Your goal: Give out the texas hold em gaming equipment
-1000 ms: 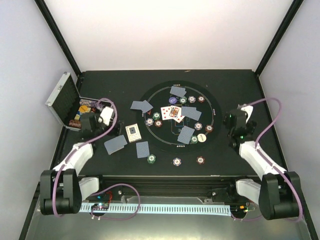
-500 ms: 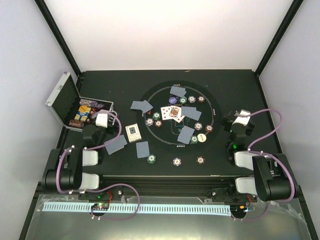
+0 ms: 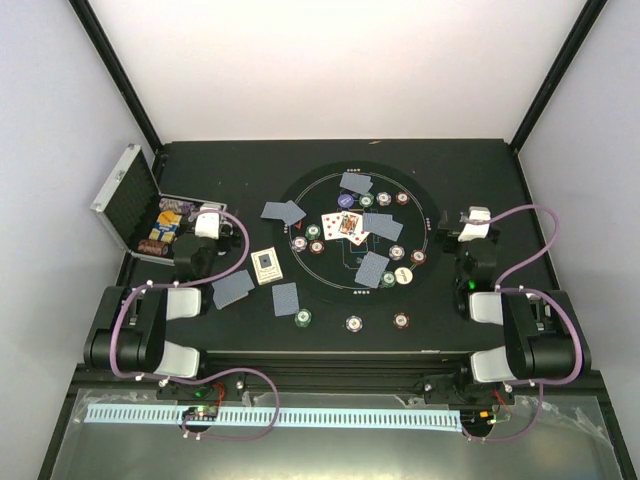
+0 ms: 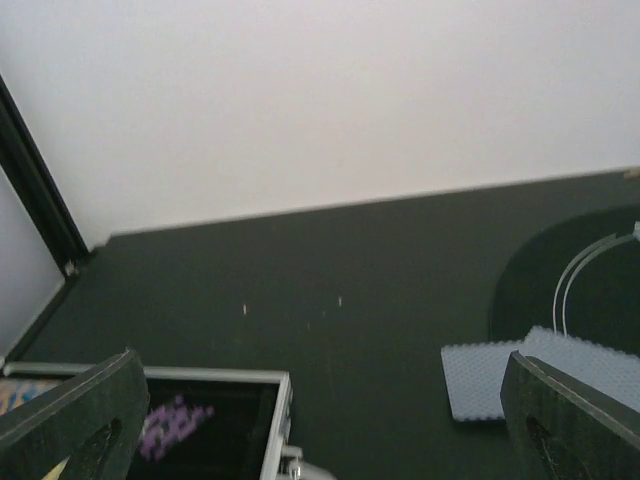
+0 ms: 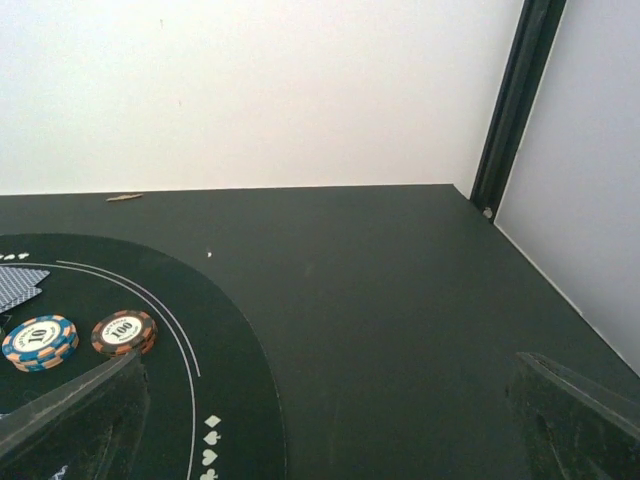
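Neither arm is working a piece: both sit folded near their bases. I judge this a pause between placements, with the layout largely dealt out.

The left claw (image 4: 320, 425) has its fingers wide apart and holds nothing, poised just beside the open case (image 3: 125, 195). The right claw (image 5: 320, 425) is also apart and empty, over the bare surface (image 3: 480, 170) right of the mat (image 3: 425, 215).

Grey-blue playing cards (image 3: 382, 226) lie face-down on the mat around a face-up fan, with more left of it. Poker chips (image 3: 353, 323) sit on the mat, and 3 sit in a row just in front.

The case appears to hold more chips. If so, the next move calls for the left claw to dip into it and close squarely on 1 thin chip.
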